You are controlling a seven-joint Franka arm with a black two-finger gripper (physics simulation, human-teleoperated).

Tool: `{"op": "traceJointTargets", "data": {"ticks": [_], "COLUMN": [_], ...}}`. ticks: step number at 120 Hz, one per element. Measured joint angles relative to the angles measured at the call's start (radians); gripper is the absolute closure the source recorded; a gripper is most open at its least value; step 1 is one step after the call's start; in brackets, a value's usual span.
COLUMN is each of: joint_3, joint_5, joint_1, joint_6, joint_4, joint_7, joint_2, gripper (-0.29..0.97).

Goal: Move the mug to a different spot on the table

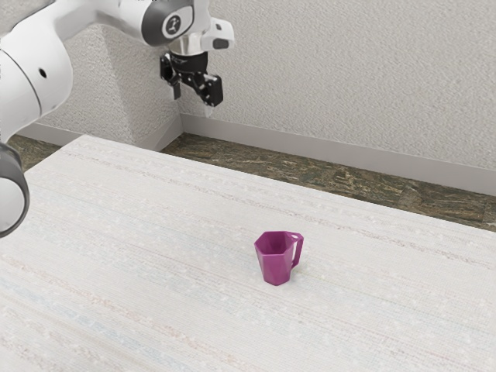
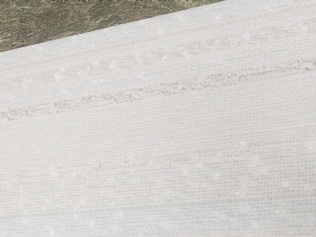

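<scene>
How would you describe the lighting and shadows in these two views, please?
Exterior view: soft, even light, no glare; the mug throws only a faint shadow onto the table at its base. Wrist view: the table is evenly lit, with no shadow or glare, and the floor beyond its edge is darker.

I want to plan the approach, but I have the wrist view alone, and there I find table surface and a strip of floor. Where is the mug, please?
Observer: The mug stands upright on the table, toward the exterior view's right of the gripper and nearer that camera.
Operator: Thank you. And how does the gripper stand now?
Observer: It hangs high above the table, near the far edge, open and holding nothing.
</scene>
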Motion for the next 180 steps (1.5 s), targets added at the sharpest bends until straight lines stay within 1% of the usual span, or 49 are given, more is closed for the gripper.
{"op": "traceJointTargets", "data": {"ticks": [23, 32, 45, 60, 79, 101, 115, 135, 153, 180], "joint_3": [-0.003, -0.017, -0.046, -0.063, -0.065, -0.073, -0.074, -0.088, -0.087, -0.086], "joint_5": [-0.005, -0.006, -0.009, -0.076, -0.142, -0.168, -0.179, -0.212, -0.217, -0.178], "joint_1": [-0.038, -0.057, -0.065, -0.075, -0.127, -0.188, -0.195, -0.197, -0.201, -0.209], "joint_6": [0.019, 0.023, 0.026, 0.029, 0.030, 0.031, 0.038, 0.097, 0.146, 0.192], "joint_4": [-0.010, -0.020, -0.072, -0.113, -0.127, -0.148, -0.151, -0.147, -0.141, -0.116], "joint_7": [-0.001, -0.002, -0.003, -0.004, -0.005, 0.010, 0.044, 0.095, 0.130, 0.186], "joint_2": [0.026, 0.034, 0.040, 0.046, 0.083, 0.116, 0.161, 0.217, 0.270, 0.327], "gripper": [0.00, 0.00, 0.00, 0.00, 0.00, 0.00, 0.00, 0.00, 0.01, 0.02]}}
